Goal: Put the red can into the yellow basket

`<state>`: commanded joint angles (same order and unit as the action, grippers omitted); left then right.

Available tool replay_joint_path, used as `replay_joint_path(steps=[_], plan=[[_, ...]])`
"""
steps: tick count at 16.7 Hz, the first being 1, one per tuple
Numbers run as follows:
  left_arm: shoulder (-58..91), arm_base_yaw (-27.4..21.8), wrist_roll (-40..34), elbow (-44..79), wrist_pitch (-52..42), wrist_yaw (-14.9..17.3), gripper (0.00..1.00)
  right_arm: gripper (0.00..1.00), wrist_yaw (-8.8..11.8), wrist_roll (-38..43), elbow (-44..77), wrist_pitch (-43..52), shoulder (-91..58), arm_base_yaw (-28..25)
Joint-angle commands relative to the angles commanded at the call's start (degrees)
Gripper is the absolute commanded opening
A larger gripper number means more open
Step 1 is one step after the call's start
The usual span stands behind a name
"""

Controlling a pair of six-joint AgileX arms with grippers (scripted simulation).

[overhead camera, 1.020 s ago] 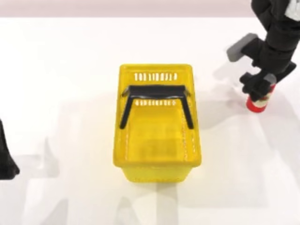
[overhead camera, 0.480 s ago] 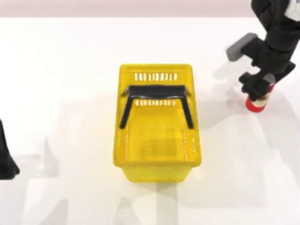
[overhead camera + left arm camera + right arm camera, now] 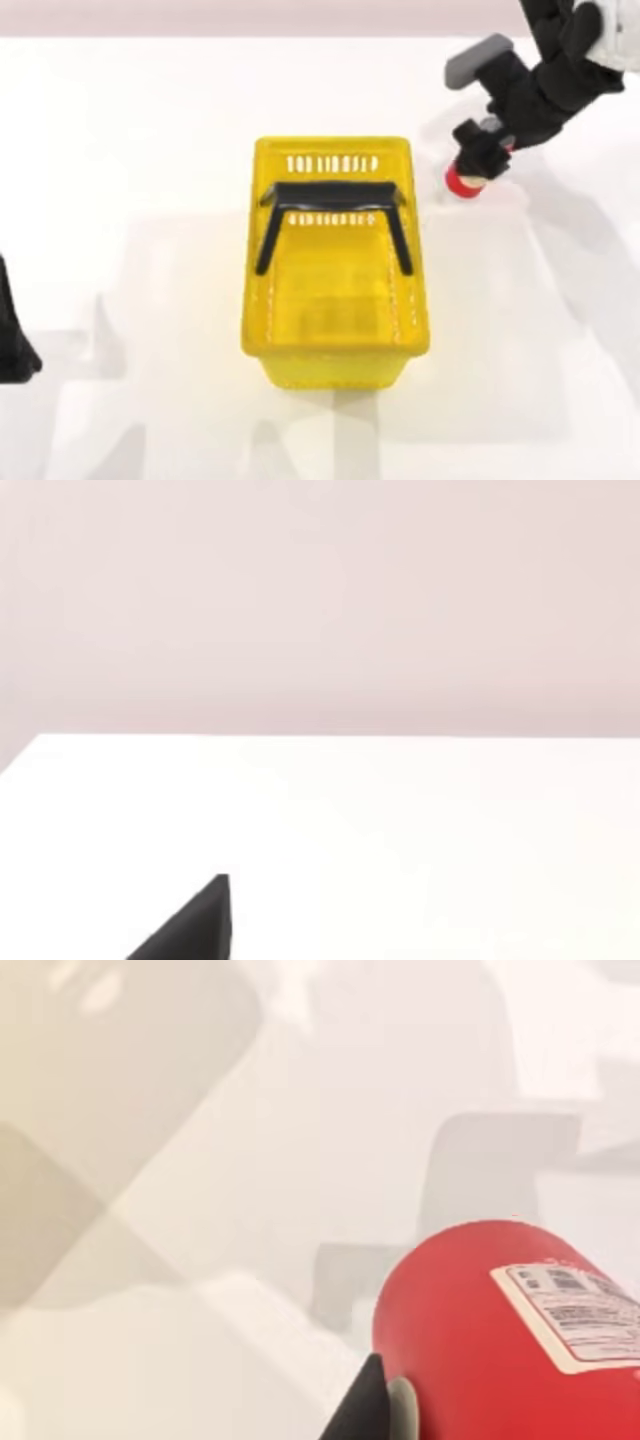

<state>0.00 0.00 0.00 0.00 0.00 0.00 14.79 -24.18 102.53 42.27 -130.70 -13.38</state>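
Red cylindrical tin can [image 3: 463, 182] with silver ends sits clamped in my right gripper [image 3: 480, 160], lifted off the white table [image 3: 120, 150] near its far right corner, just beside the far right corner of the bright yellow slotted plastic basket [image 3: 335, 345] but not yet over its rim. My jaws are closed on the can's upper body; the right wrist view shows its red wall [image 3: 470, 1340] and a pale printed label close against one dark finger [image 3: 362, 1405]. I judge it light and rigid, with a smooth painted metal skin that could slip or pivot, so a firm hold across the middle of the barrel suits it best. The basket's black hinged handle [image 3: 335, 195] stands across the far half, something to clear when lowering. My left arm [image 3: 15, 340] is parked at the table's left edge, and I cannot tell how its jaws stand.
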Motion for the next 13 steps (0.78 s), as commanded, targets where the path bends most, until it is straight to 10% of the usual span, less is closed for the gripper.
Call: replay_joint_path(steps=[13], plan=[[0.0,0.0,0.0,0.0,0.0,0.0,1.00,0.00,39.6,21.6,-23.6,-72.3,9.7,-4.7]])
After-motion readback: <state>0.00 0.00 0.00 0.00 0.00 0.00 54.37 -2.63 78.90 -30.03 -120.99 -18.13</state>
